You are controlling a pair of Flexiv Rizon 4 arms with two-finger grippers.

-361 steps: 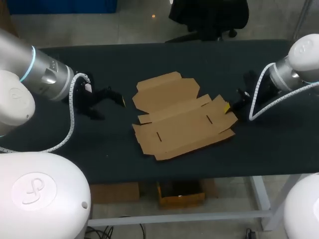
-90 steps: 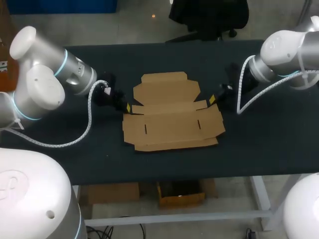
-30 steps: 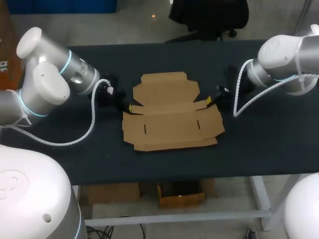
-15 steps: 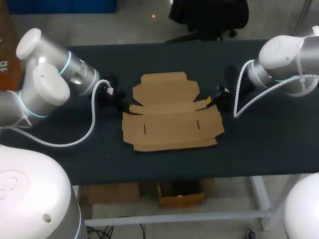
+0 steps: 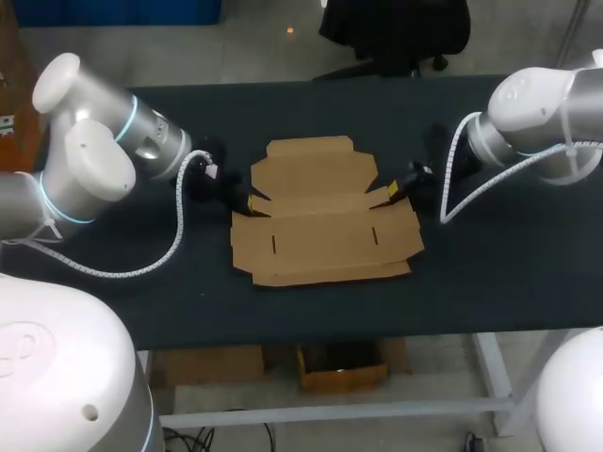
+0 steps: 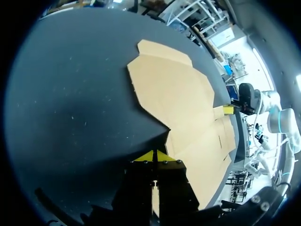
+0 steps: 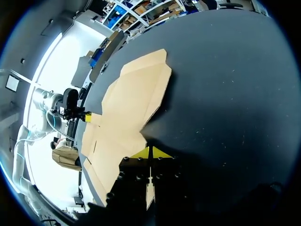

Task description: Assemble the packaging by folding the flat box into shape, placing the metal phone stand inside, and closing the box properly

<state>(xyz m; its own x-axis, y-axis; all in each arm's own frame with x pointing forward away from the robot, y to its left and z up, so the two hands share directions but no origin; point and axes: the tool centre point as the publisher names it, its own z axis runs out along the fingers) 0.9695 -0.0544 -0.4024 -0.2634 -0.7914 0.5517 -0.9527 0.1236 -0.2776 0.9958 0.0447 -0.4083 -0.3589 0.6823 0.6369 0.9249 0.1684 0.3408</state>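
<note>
Side edge of the flat box [image 6: 183, 99] hidden beneath the left fingers [image 6: 146, 157], likewise beneath the right fingers [image 7: 142, 154]

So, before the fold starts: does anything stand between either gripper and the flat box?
Nothing visible does. The left gripper and the right gripper are each right at a side edge of the flat box.

Silver-white arms [image 5: 94, 155], blue joint rings [image 5: 129, 115], white cables [image 5: 175, 240], yellow-tipped black left tool [image 5: 249, 201], right tool [image 5: 393, 191]

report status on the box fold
Both shut: left gripper, right gripper, tips at side tabs of flat box. Box not yet folded. Nothing in the way.
</note>
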